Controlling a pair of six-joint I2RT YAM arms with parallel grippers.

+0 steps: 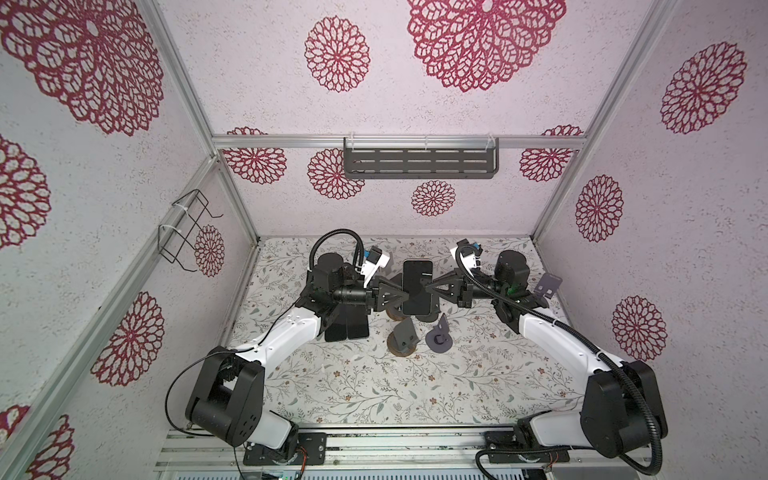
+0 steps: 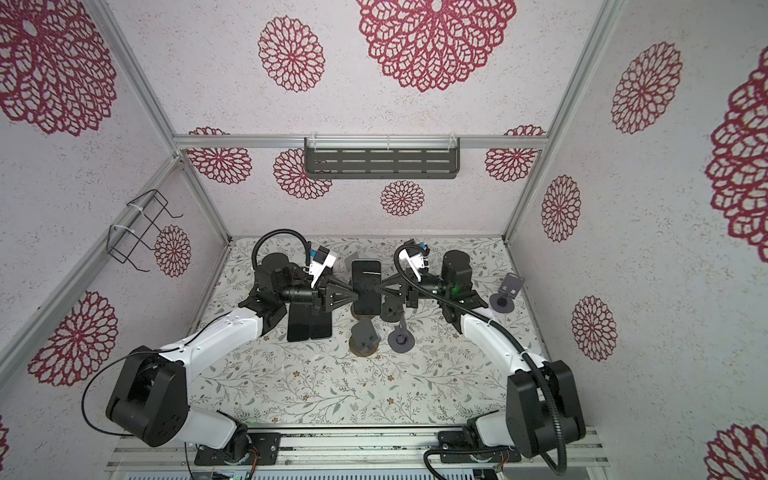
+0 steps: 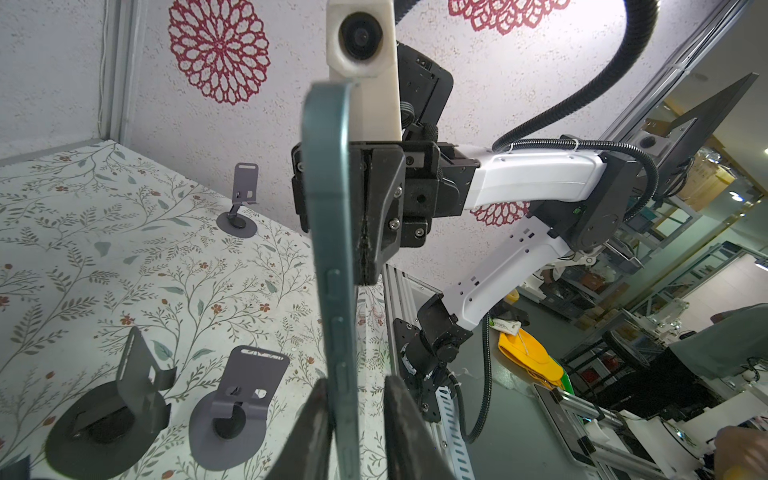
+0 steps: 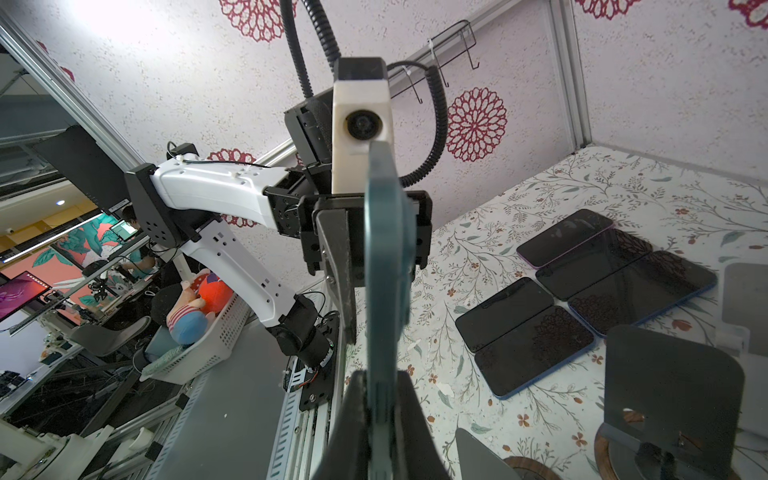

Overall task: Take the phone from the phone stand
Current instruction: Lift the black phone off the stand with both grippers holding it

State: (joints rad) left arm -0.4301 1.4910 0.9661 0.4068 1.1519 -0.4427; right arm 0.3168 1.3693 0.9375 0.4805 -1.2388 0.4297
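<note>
Phone [image 1: 417, 286] hangs above the phone stands [image 1: 403, 337] in both top views, screen up, long axis running toward the back wall [image 1: 374, 208]; your left gripper [image 1: 401, 292] and right gripper [image 1: 432, 287] flank its long edges. Left wrist: your fingers [image 3: 403, 428] straddle its edge, one standing clear. Right wrist: jaws pinch it; a white basket [image 4: 216, 336] holds plush toys [image 4: 189, 313].

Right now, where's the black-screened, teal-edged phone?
In both top views the teal-edged phone sits centre-rear, raised above the floral table, between the left gripper and right gripper.
</note>
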